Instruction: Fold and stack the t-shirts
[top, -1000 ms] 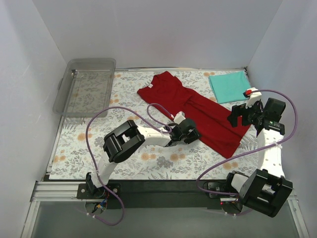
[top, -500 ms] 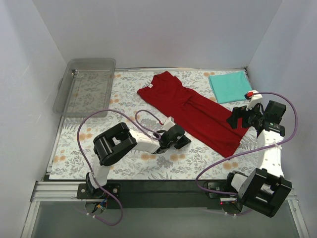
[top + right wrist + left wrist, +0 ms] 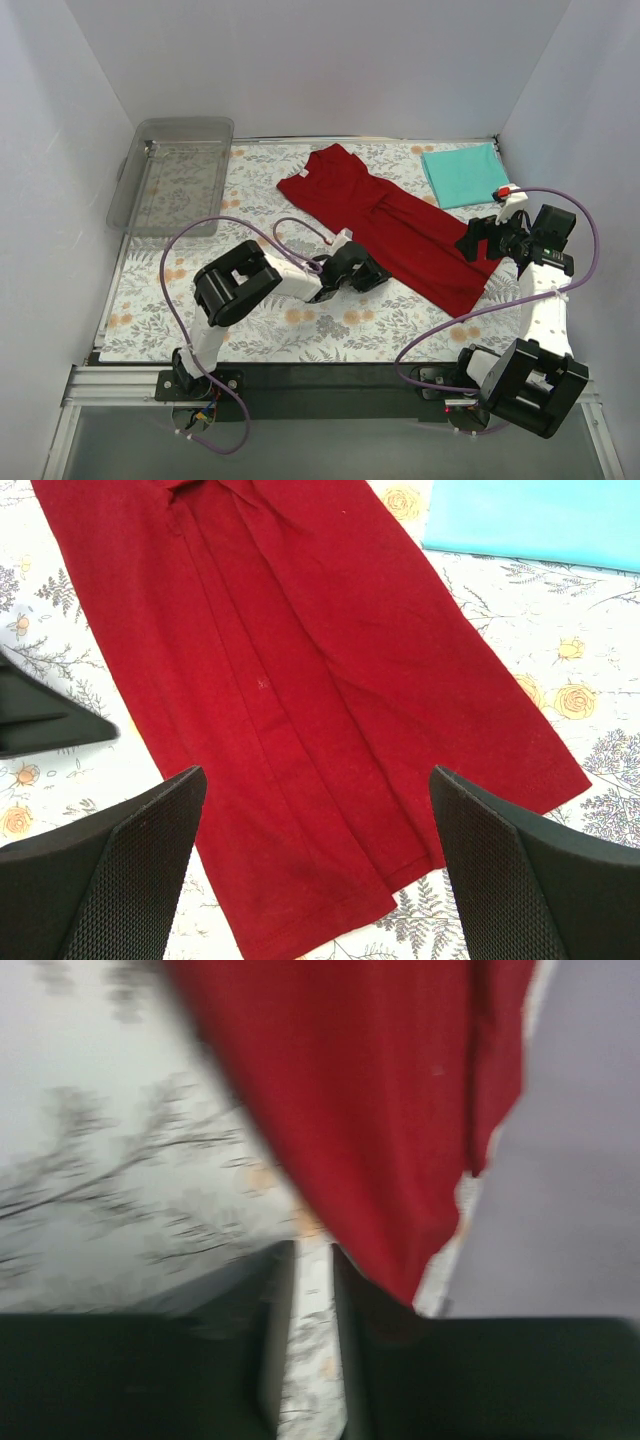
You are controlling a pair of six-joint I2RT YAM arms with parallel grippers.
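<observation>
The dark red t-shirt (image 3: 400, 225) lies as a long strip folded lengthwise, running diagonally from back centre to front right. It also shows in the right wrist view (image 3: 300, 660) and, blurred, in the left wrist view (image 3: 370, 1110). The teal t-shirt (image 3: 462, 175) lies as a flat folded rectangle at the back right (image 3: 530, 520). My left gripper (image 3: 368, 272) is low on the tablecloth at the red shirt's left edge. Its jaws (image 3: 313, 1260) stand only a narrow slit apart, with nothing between them. My right gripper (image 3: 478, 240) hovers wide open and empty above the shirt's hem end (image 3: 315, 780).
A clear plastic tray (image 3: 185, 125) stands at the back left, partly over the table's edge. The floral tablecloth (image 3: 260, 195) covers the table. White walls (image 3: 560, 120) close in the back and both sides. The left arm's purple cable (image 3: 290, 235) loops above the cloth.
My left gripper drew back off the red shirt toward the front left, then moved forward again to the shirt's edge. The right gripper shifted slightly. The shirts have not moved.
</observation>
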